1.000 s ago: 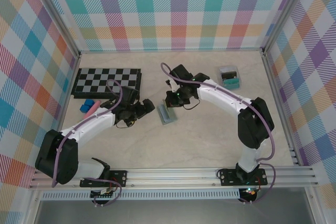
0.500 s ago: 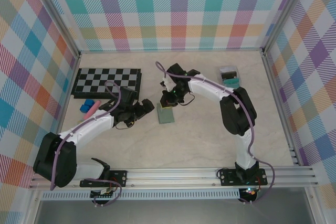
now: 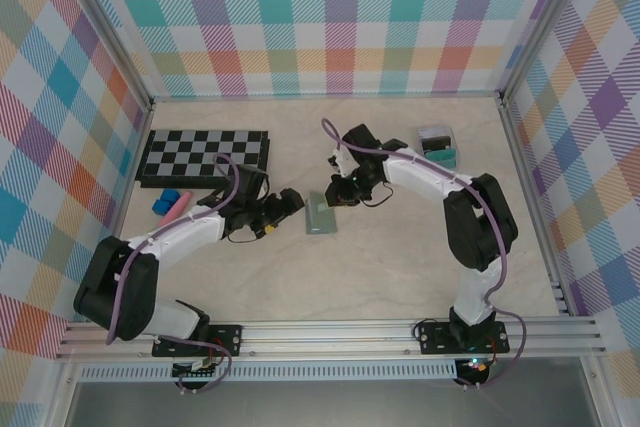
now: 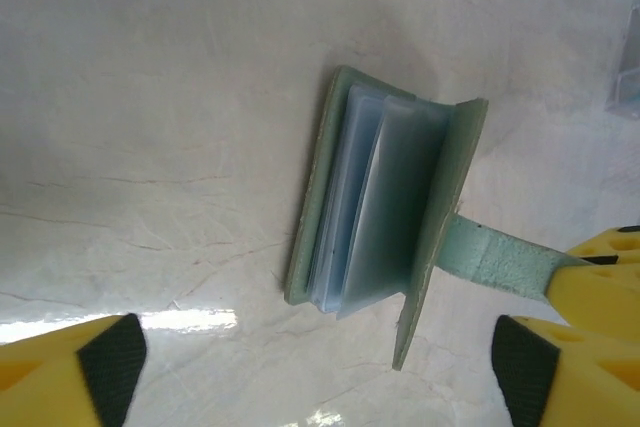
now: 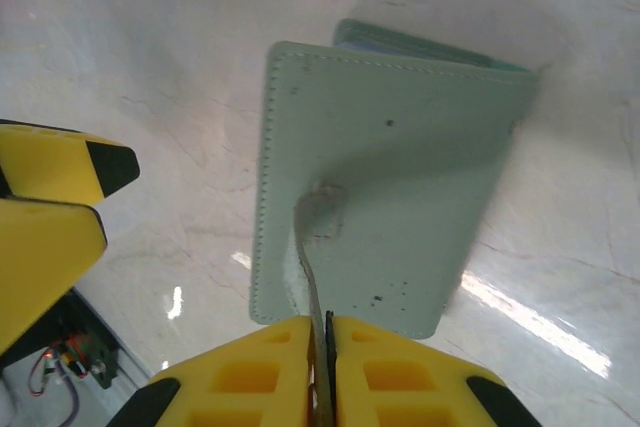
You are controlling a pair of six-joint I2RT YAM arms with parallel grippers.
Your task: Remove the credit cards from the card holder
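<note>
Tab (image 5: 309, 247) of card holder (image 3: 321, 215) pinched in right jaws (shut); left jaws, gaping, have edged nearer.

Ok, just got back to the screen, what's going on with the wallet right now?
The right pincer is shut on the tab clasp of the card holder, holding one cover up so the holder sits part open on the table. Its grey-blue inner pockets face the left pincer, which is open and close by, touching nothing. No card has been pulled out yet.
</note>
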